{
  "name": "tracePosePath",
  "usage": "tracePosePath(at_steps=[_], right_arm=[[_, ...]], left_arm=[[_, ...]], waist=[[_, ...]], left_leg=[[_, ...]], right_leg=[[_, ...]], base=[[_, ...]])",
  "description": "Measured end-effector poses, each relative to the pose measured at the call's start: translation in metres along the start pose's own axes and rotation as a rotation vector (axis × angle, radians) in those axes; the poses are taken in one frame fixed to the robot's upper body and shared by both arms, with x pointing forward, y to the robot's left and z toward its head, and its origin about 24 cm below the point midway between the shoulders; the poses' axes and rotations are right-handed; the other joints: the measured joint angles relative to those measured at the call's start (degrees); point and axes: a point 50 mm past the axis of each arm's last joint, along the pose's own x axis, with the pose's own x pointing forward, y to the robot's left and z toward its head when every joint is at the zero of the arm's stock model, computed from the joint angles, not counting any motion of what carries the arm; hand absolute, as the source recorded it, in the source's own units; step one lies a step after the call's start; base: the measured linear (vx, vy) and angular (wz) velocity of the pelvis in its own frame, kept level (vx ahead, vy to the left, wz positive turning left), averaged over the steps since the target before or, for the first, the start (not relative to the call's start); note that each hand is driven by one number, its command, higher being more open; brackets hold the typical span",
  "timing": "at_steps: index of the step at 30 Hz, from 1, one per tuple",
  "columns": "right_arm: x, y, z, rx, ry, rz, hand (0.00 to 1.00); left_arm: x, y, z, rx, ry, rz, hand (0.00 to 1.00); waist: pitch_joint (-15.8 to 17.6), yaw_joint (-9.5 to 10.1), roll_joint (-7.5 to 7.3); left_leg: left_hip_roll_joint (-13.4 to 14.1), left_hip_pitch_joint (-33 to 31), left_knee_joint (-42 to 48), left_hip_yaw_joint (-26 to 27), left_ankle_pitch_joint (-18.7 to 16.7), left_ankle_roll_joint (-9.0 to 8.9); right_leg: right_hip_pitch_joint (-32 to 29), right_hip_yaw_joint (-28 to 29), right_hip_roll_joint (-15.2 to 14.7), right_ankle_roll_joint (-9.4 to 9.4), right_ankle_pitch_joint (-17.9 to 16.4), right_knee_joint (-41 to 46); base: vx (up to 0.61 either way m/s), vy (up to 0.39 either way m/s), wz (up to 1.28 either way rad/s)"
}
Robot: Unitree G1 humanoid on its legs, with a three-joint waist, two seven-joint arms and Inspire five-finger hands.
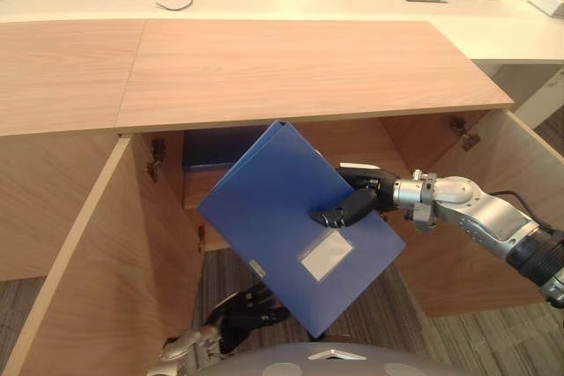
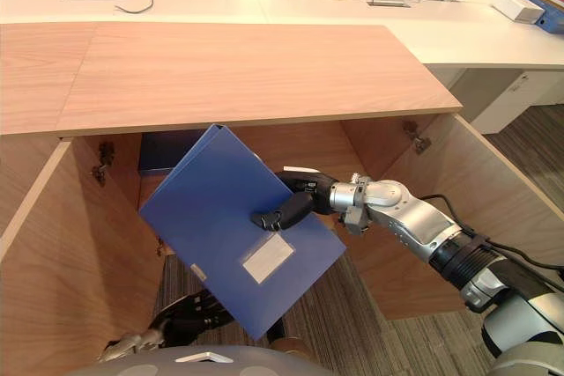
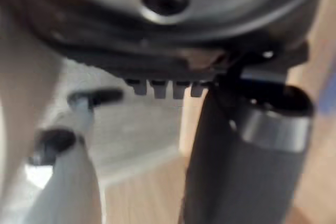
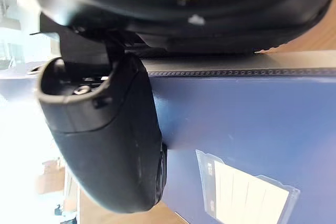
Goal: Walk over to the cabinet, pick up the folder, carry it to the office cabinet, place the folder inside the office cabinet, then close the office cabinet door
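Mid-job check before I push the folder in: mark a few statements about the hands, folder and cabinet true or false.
1. The right hand grips the blue folder. True.
2. The cabinet doors are shut. False: the left door and right door both stand open.
3. The folder lies flat on the cabinet top. False: it is held tilted in front of the opening.
4. A dark blue item sits inside the cabinet. True.
5. The left hand holds the folder's top corner. False: it is low, below the folder's bottom corner.
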Motion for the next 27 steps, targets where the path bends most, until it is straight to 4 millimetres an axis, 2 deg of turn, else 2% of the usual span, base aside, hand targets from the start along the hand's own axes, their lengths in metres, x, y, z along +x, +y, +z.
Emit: tracePosePath(at_steps=[2, 4, 7, 10, 12, 13, 15, 18, 20, 21, 23, 27], right_arm=[[-0.003, 0.006, -0.006, -0.045, 0.032, 0.026, 0.00], [-0.006, 0.008, -0.022, -0.063, 0.101, 0.010, 0.00], [-0.006, 0.001, -0.056, -0.005, 0.182, -0.099, 0.00], [-0.004, -0.010, -0.091, 0.040, 0.288, -0.251, 0.00], [-0.005, -0.016, -0.122, 0.165, 0.350, -0.414, 0.00], [-0.005, -0.016, -0.126, 0.188, 0.353, -0.438, 0.00], [-0.010, -0.018, -0.152, 0.403, 0.338, -0.675, 0.00], [-0.010, -0.017, -0.168, 0.647, 0.284, -0.883, 0.00], [-0.008, -0.015, -0.176, 0.890, 0.194, -1.044, 0.00], [-0.009, -0.014, -0.178, 0.959, 0.161, -1.085, 0.00], [-0.006, -0.012, -0.180, 1.238, -0.038, -1.219, 0.00], [0.001, -0.016, -0.174, 1.507, -0.311, -1.323, 0.00]], left_arm=[[-0.008, 0.018, -0.004, 0.015, 0.031, 0.124, 1.00], [-0.011, 0.023, -0.007, 0.016, 0.044, 0.176, 1.00], [-0.013, 0.024, -0.014, -0.013, 0.056, 0.215, 1.00], [-0.011, 0.016, -0.023, -0.044, 0.072, 0.211, 1.00], [-0.010, 0.015, -0.023, -0.055, 0.068, 0.231, 1.00], [-0.010, 0.015, -0.024, -0.060, 0.067, 0.235, 1.00], [-0.009, 0.012, -0.025, -0.081, 0.064, 0.255, 1.00], [-0.008, 0.010, -0.026, -0.108, 0.054, 0.279, 1.00], [-0.008, 0.013, -0.025, -0.148, 0.037, 0.312, 1.00], [-0.008, 0.013, -0.024, -0.157, 0.034, 0.320, 1.00], [-0.008, 0.011, -0.025, -0.197, 0.019, 0.338, 1.00], [-0.008, 0.009, -0.029, -0.222, 0.025, 0.360, 1.00]], waist=[[0.37, 0.42, 0.54], [0.63, 1.60, 0.96], [0.67, 2.29, 1.01], [0.65, 3.24, 1.08], [0.77, 3.80, 1.53], [0.75, 3.86, 1.64], [1.10, 4.61, 2.61], [1.14, 4.74, 3.51], [1.30, 4.72, 3.97], [1.40, 4.75, 4.12], [1.79, 4.66, 4.82], [2.04, 4.75, 5.41]], left_leg=[[0.14, 0.00, 0.16, -0.04, 0.03, -0.09], [0.14, -0.04, 0.50, -0.08, 0.04, -0.11], [0.01, -1.06, 1.20, -1.14, 0.05, -0.10], [-0.35, -1.66, 1.81, -1.79, 0.05, -0.11], [-0.44, -2.13, 2.12, -2.68, 0.17, -0.24], [-0.44, -2.16, 2.12, -2.74, 0.18, -0.26], [-0.45, -2.28, 2.13, -3.26, 0.19, -0.27], [-0.43, -2.46, 2.18, -3.59, 0.17, -0.26], [-0.35, -2.17, 2.17, -4.18, 0.14, -0.26], [-0.32, -1.91, 2.11, -4.42, 0.12, -0.25], [-0.33, -1.31, 2.03, -5.62, 0.08, -0.15], [-0.73, -1.42, 1.70, -7.33, 0.43, 0.36]], right_leg=[[0.13, -0.20, 0.12, 0.02, -0.02, 0.00], [0.18, -0.33, 0.09, 0.03, -0.05, -0.01], [0.08, -1.87, -0.43, 0.24, -0.53, -0.01], [0.18, -3.10, -1.06, 0.69, -1.92, -0.01], [0.07, -4.03, -1.09, 0.51, -2.10, -0.02], [0.08, -4.13, -1.09, 0.48, -2.12, -0.02], [0.17, -4.84, -1.12, 0.26, -2.27, -0.02], [0.15, -5.51, -1.19, 0.23, -2.28, -0.01], [0.71, -7.02, -1.18, 0.19, -2.24, -0.01], [1.10, -7.51, -1.18, 0.18, -2.24, -0.01], [2.30, -10.46, -1.49, 0.16, -2.24, -0.04], [3.10, -14.76, -2.31, -0.19, -2.50, -0.38]], base=[[-0.06, -0.058, -0.01], [-0.06, -0.049, 0.02], [-0.06, -0.047, 0.15], [-0.06, -0.058, 0.14], [-0.05, -0.062, 0.19], [-0.04, -0.050, 0.10], [-0.03, -0.035, 0.10], [-0.03, -0.033, 0.07], [-0.02, -0.033, 0.11], [-0.02, -0.025, 0.22], [-0.03, -0.020, 0.24], [-0.05, -0.011, 0.26]])
